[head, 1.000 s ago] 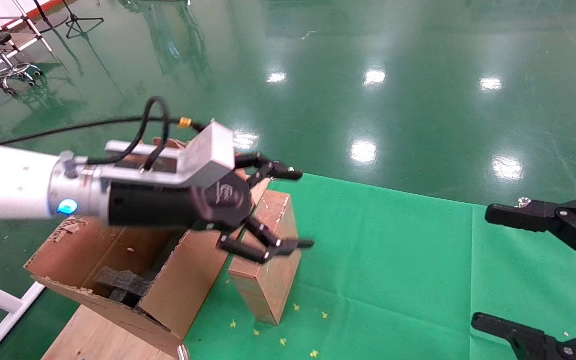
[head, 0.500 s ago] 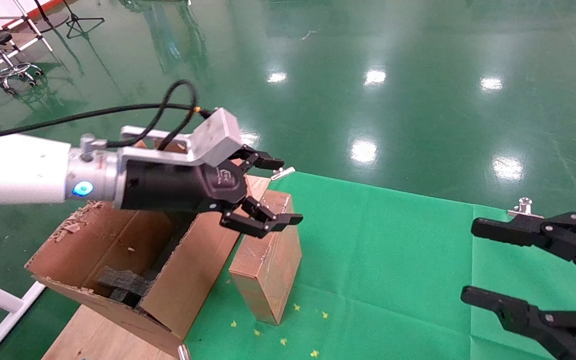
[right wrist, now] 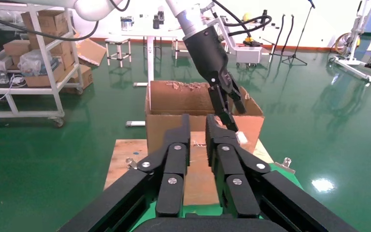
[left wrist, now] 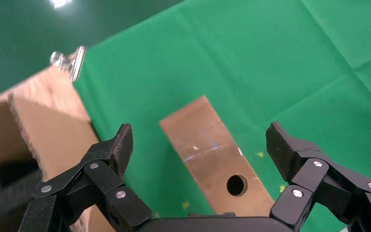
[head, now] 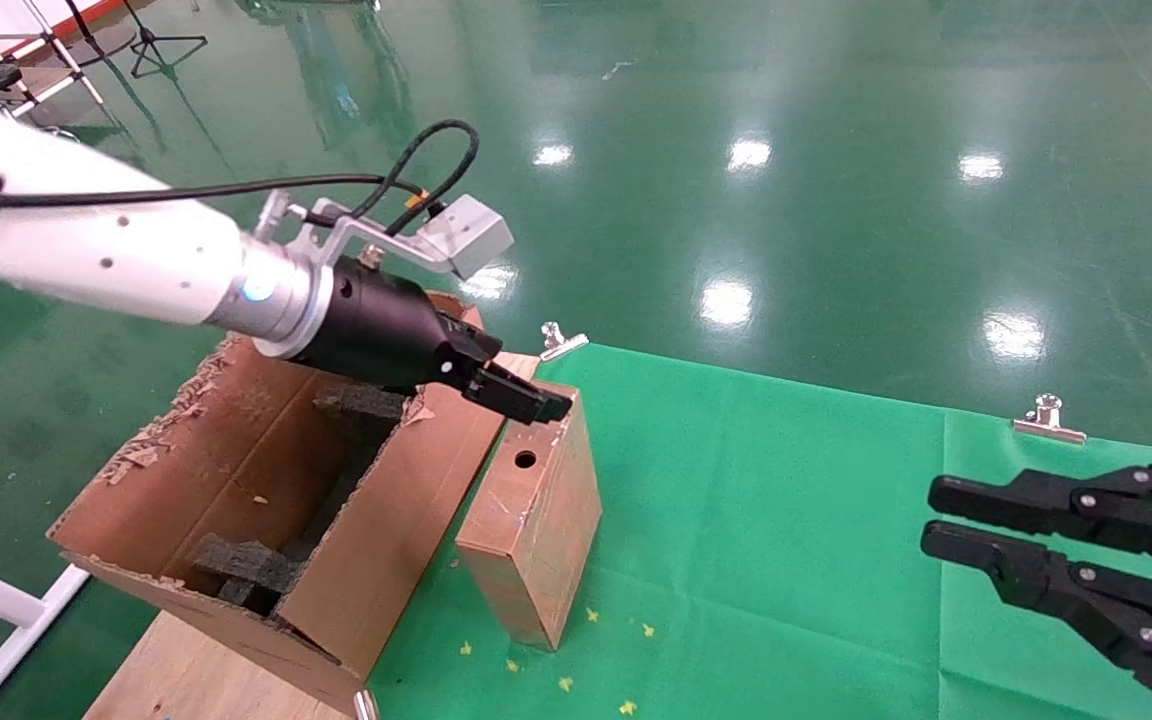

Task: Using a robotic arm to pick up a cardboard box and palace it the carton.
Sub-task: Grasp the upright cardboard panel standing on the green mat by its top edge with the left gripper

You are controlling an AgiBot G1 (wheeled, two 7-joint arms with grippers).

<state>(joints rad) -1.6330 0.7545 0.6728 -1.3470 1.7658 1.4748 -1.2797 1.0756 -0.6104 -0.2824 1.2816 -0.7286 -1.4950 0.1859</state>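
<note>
**Left gripper spread over the small box**

Your cardboard box (head: pixel 534 520) stands on end on the green cloth (head: pixel 786 520), left of frame centre, its left side a small gap away from the carton (head: pixel 266 500); open cloth lies to its right. The left gripper (left wrist: pixel 198 150) hovers over the box's top end with fingers (left wrist: pixel 113 150) spread wide, gripping nothing. The right gripper (head: pixel 946 520) sits at lower right, fingers nearly together, empty.

A green cloth (head: pixel 786 520) carries the cardboard box (head: pixel 536 520); the carton (head: pixel 266 500) stands beside it.
</note>
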